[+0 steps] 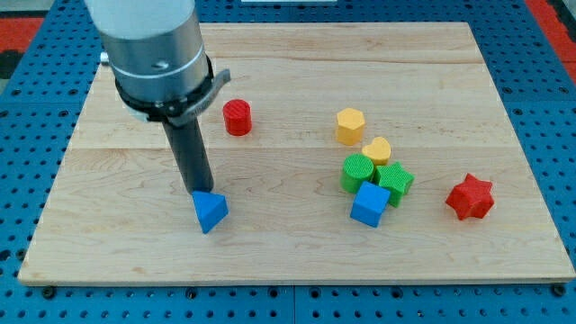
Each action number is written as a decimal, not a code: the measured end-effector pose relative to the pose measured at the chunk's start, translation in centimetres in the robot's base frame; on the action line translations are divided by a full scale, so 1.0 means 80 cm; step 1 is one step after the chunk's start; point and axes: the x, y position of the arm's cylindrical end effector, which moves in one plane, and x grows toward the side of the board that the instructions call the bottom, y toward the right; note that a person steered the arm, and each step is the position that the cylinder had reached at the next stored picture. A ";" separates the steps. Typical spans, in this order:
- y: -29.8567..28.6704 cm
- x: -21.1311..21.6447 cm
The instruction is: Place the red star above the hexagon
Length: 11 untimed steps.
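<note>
My tip (200,192) stands upright on the worktop (270,261), touching the blue triangle (210,212) at its 11 o'clock; red star (470,197) sits far off at 3 o'clock, yellow hexagon (350,126) between them; no fingers here.

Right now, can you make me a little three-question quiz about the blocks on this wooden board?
1. True or false: my tip is right next to the red star.
2. Which block sits nearest the yellow hexagon? A) yellow heart B) blue triangle C) red cylinder
3. Fill in: the blue cube lies toward the view's ____ from the two green blocks.

Key:
1. False. My tip is by the blue triangle at the view's left; the red star is far off at the view's right.
2. A
3. bottom
</note>
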 end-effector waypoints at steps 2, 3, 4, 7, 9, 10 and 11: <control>0.170 0.060; 0.260 0.073; 0.354 0.067; 0.356 -0.039; 0.356 -0.048; 0.312 -0.086; 0.277 -0.140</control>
